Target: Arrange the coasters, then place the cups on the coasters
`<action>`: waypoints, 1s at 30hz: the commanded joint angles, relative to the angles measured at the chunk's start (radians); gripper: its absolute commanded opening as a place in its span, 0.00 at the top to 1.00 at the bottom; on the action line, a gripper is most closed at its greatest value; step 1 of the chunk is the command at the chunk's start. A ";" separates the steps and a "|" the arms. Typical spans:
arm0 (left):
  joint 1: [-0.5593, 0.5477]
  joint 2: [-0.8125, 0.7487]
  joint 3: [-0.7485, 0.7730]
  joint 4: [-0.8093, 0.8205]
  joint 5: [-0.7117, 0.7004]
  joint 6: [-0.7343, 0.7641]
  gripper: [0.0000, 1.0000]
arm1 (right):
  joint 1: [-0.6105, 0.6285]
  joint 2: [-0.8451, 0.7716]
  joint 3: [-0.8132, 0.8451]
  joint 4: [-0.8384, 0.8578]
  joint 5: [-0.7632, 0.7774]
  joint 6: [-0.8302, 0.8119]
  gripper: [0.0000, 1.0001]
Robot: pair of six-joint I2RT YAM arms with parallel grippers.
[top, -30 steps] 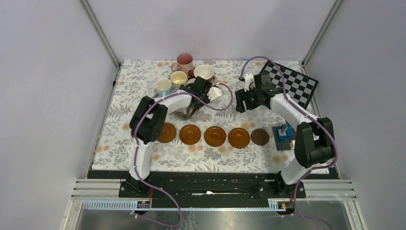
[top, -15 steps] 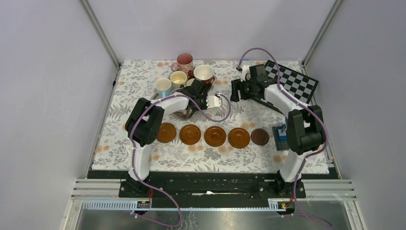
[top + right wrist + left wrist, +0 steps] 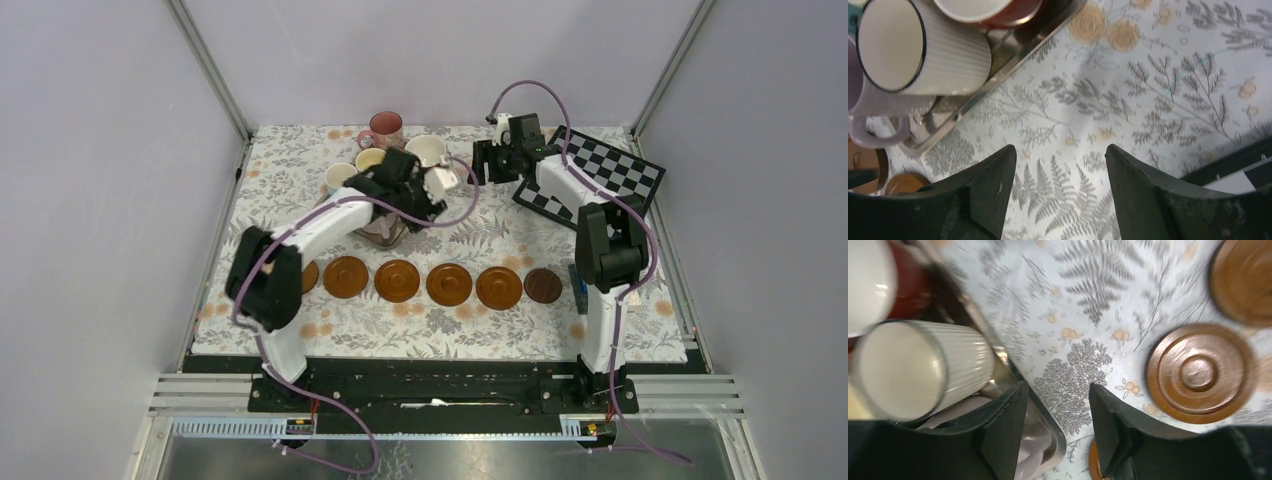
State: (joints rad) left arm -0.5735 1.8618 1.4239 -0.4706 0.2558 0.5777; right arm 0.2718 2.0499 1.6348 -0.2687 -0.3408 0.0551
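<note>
Several brown coasters (image 3: pixel 449 284) lie in a row across the near middle of the cloth, the darkest (image 3: pixel 543 285) at the right end. The cups cluster at the back on and around a silver tray (image 3: pixel 383 236): pink (image 3: pixel 382 130), cream (image 3: pixel 370 158), light blue (image 3: pixel 336 177) and a red one with white inside (image 3: pixel 427 150). My left gripper (image 3: pixel 1057 390) hangs open and empty over the tray's corner (image 3: pixel 1055 440), beside a ribbed cream cup (image 3: pixel 923 370) and a coaster (image 3: pixel 1200 372). My right gripper (image 3: pixel 1059 150) is open over bare cloth, right of the ribbed cup (image 3: pixel 923 50).
A checkerboard (image 3: pixel 610 180) lies at the back right, its edge (image 3: pixel 1243 172) close to my right fingers. A lilac cup (image 3: pixel 878 115) lies low in the tray under the ribbed one. The cage's posts and walls close in the cloth at the back and sides.
My left gripper has opened and its arm has swung, uncovering the leftmost coaster. The right arm has moved back and left towards the cups.
</note>
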 commanded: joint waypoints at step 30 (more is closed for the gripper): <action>0.873 -0.327 -0.435 0.355 0.154 -1.036 0.40 | 0.037 0.621 0.699 0.108 -0.096 0.340 0.40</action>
State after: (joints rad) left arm 0.2653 1.4750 0.9794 -0.1112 0.4557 -0.4133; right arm 0.3019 2.6488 2.2669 -0.1814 -0.4114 0.3477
